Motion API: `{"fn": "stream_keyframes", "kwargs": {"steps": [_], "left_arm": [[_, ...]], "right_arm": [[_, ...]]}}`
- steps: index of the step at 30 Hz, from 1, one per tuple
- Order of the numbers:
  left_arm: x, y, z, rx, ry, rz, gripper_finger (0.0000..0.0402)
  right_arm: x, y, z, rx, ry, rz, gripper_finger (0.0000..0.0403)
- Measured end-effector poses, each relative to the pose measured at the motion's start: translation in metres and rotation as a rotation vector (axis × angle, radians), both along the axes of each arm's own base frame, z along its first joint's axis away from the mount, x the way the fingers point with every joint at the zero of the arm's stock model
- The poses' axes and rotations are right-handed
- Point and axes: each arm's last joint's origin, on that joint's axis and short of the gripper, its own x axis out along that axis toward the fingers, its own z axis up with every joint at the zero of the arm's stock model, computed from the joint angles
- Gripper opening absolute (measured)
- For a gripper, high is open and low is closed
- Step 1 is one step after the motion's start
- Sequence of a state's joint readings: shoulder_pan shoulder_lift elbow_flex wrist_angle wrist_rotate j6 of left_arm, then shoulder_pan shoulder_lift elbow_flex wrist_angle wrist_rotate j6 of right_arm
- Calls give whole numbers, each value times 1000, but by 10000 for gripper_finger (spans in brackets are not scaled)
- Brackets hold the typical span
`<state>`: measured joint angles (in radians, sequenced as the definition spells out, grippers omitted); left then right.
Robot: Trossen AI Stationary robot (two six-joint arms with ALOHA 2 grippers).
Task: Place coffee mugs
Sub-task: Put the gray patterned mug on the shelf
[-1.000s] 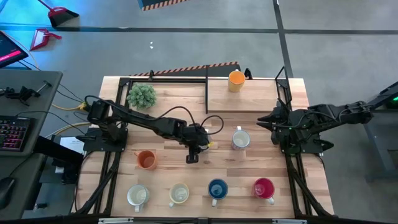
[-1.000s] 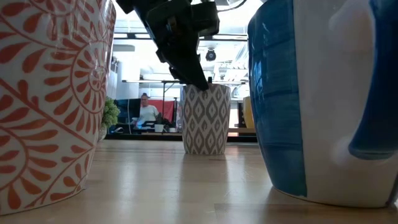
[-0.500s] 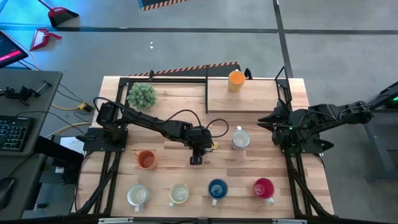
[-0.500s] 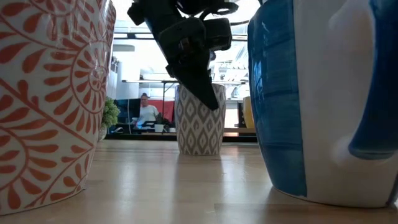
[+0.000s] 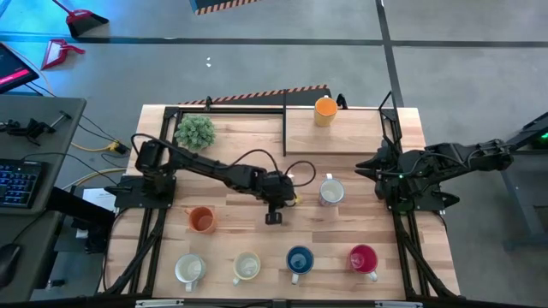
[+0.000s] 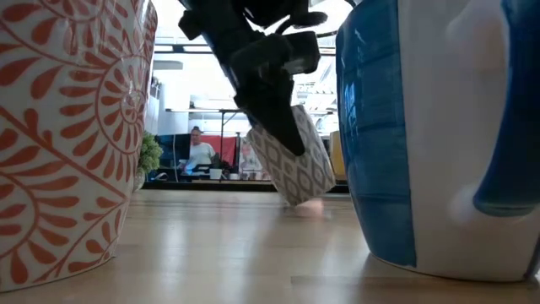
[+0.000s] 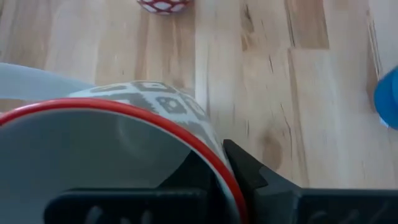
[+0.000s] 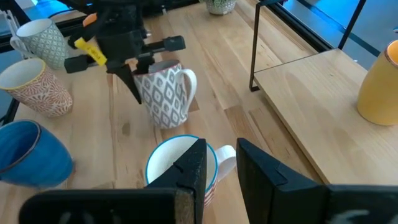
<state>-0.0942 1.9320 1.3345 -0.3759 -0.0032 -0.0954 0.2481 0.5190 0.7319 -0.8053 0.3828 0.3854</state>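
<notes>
A grey-and-white patterned coffee mug (image 8: 165, 93) with a red rim stands tilted at the table's middle. My left gripper (image 5: 273, 216) is shut on it from above and hides it in the high view. My right gripper (image 5: 377, 167) waits open at the right, apart from a white mug (image 5: 330, 190). An orange mug (image 5: 324, 111) stands on the raised wooden board at the far side. Another orange mug (image 5: 201, 219) stands left of the middle. Two white mugs (image 5: 188, 269) (image 5: 247, 267), a blue mug (image 5: 299, 259) and a red-pink mug (image 5: 363, 257) line the near edge. My left gripper has the patterned mug by its rim (image 7: 217, 162), on the side away from the handle (image 8: 189, 81). One finger is inside the mug and one finger (image 7: 245, 168) is outside the wall. The fingers point down from above. The mug (image 6: 295, 165) leans, its bottom edge at or just above the table.
A small green plant (image 5: 195, 131) sits at the far left. A black frame (image 5: 284, 120) edges the raised board (image 5: 360, 133). In the low view an orange-patterned mug (image 6: 67, 135) and the blue mug (image 6: 439, 135) loom close on either side.
My left gripper has gone a little toward the table's right edge and has shut on the patterned mug's rim. The mug, upright before, slid slightly along the table and now leans over.
</notes>
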Motion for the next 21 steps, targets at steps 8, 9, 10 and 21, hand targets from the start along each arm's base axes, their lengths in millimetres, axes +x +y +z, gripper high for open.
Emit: {"fn": "stream_keyframes", "kwargs": {"steps": [8,9,10,21], "left_arm": [[12,19,42,45,26,-5,8],[13,20,51,55,34,-14,8],[14,21,61,69,32,-28,8],[16,68,139,194,-41,52,8]], "right_arm": [[0,0,0,0,1,1,67],[0,0,0,1,1,2,67],[0,0,0,3,2,6,67],[0,0,-1,-22,13,20,67]]}}
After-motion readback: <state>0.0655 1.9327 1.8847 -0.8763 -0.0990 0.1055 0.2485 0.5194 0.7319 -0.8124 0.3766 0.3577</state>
